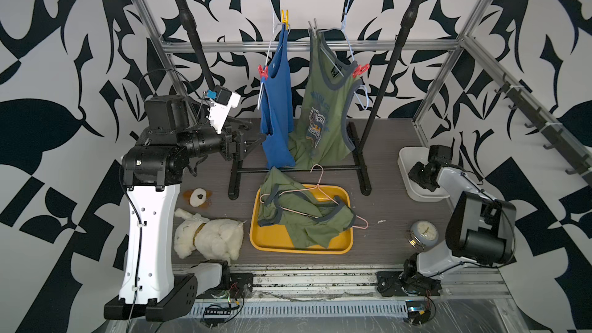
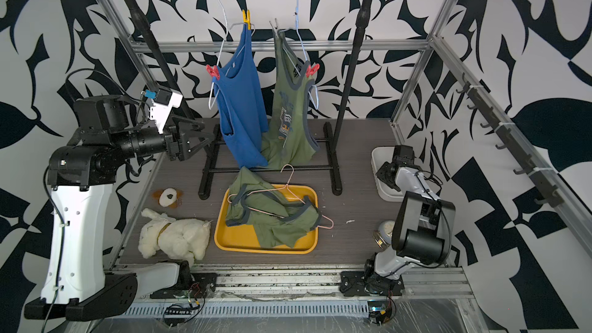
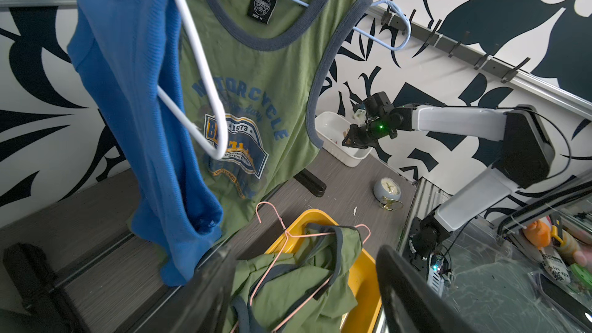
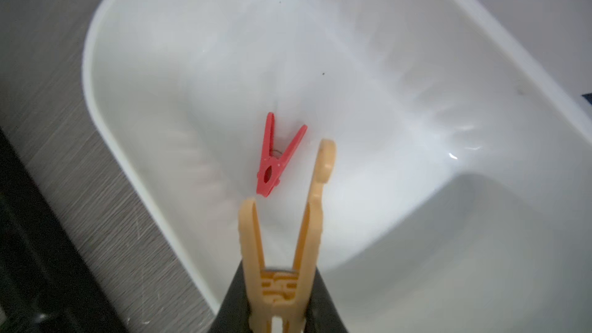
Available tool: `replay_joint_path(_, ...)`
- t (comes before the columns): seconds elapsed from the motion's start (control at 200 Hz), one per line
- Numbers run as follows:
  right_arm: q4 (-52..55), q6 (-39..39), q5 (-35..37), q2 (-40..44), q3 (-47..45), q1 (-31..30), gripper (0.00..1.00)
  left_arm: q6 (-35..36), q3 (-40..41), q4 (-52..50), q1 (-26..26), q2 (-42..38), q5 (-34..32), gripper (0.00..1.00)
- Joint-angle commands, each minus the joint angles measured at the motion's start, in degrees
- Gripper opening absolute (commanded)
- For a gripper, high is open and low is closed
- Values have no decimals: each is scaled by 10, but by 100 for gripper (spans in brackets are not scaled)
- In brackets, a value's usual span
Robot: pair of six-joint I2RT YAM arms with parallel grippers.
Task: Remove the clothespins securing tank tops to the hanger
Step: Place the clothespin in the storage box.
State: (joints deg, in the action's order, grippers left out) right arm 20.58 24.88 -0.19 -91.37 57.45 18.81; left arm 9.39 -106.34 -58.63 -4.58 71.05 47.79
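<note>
Right jaws pinching tan clothespin (image 4: 250, 235) just above white bin (image 4: 192, 43), long axis pointing into bin; left jaws spread, well apart from bin.

Two arms of one make, as we see them in both top views. The left arm (image 1: 149, 235) wears a tall white shell pierced with small round holes, a black cable (image 1: 139, 251) strapped down it with white ties. Black motor housings cap its joints. Its wrist carries a white camera mount (image 1: 224, 104) with a blue part on top, and the left gripper (image 1: 256, 134) is black with braced triangular fingers. The right arm (image 1: 448, 180) pairs slim white links with a boxy black elbow housing (image 1: 480, 222). In the left wrist view we note a green light (image 3: 381, 127) near its wrist.
</note>
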Motion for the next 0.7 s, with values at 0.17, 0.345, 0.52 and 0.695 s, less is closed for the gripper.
replay_joint_path(0.17,-20,-21,-23,-62,63,23,23,20,11,-19,-2,13,9,74)
replay_joint_path(0.345,-8,-31,-31,-81,77,23,31,20,11,-21,-2,16,19,74)
replay_joint_path(0.52,4,-35,-34,-91,85,23,37,21,12,-23,-2,15,25,74)
replay_joint_path(0.695,12,-34,-35,-35,69,23,34,22,7,-23,-2,15,25,74)
